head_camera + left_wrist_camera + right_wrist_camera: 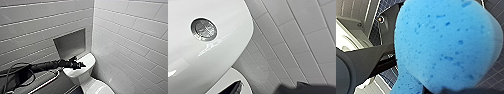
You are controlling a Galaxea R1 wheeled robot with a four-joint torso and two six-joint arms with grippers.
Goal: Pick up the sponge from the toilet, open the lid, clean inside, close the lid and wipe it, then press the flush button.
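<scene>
**Left claw hovering over the toilet tank, right claw carrying the sponge.**

In the head view the left arm is reaching in from the left and holding its claw just above the flat white tank top, below the recessed wall niche. This claw is spread wide. The left wrist view is looking down on the flush button, which is sitting in the glossy tank top near the tiled wall. The bright blue sponge is hanging close to the right wrist camera, off any surface, and the right claw is pinching it at its lower edge. The lid is lying down over the bowl, and a chrome grab bar is running beside the toilet.
</scene>
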